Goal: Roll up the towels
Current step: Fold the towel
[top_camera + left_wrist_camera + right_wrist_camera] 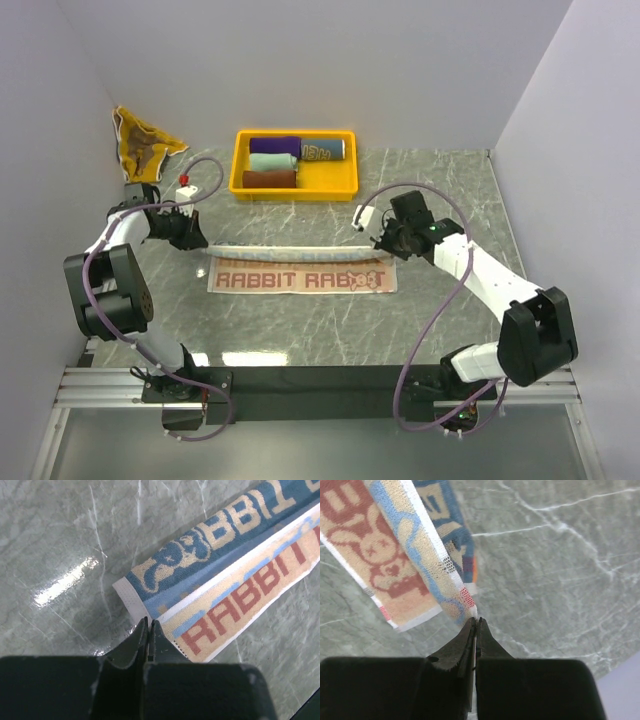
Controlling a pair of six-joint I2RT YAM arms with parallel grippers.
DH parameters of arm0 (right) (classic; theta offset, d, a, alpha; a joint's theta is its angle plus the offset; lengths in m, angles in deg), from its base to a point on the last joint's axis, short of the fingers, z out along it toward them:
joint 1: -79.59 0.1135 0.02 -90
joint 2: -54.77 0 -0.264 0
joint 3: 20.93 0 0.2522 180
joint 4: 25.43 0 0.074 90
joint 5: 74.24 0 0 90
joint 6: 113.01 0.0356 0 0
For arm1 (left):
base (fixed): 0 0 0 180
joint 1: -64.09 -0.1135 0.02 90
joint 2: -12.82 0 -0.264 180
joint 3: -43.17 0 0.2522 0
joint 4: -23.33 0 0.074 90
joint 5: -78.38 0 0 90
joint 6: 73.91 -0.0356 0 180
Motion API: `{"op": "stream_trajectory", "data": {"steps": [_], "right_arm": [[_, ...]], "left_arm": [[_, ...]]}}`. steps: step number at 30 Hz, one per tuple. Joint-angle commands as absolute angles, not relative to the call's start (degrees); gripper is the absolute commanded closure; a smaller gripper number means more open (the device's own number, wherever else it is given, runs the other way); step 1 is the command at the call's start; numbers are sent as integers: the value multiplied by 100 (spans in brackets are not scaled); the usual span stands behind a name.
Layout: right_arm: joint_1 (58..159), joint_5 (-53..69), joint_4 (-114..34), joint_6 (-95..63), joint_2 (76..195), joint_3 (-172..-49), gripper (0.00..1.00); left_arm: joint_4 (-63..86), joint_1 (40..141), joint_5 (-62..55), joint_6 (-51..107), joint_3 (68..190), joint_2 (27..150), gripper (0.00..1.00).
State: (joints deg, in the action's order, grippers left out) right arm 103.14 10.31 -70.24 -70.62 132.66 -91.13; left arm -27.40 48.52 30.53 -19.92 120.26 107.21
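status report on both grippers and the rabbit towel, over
Left gripper shut on rabbit towel, left end; right gripper shut on right end. Far edge raised, near part flat. Yellow tray and brown towel well behind, apart.

The left black two-finger gripper [190, 238] sits at the end of a white-and-black arm folded sharply at the elbow, with its wrist pointing inward to the right. The right black two-finger gripper [381, 240] ends a long, more extended white arm angled inward to the left. The two grippers face each other, well apart. In both wrist views the dark fingers [137, 641] [462, 642] are pressed together, each pair pinching one end of the RABBIT-lettered cloth towel [300, 281].
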Motion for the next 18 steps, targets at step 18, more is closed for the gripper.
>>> {"op": "stream_trajectory", "data": {"steps": [18], "right_arm": [[10473,1110,-7180,-7258,13396,-9103,100]], "left_arm": [[-3357,4810,3206,-2978,11863,10529,99]]}}
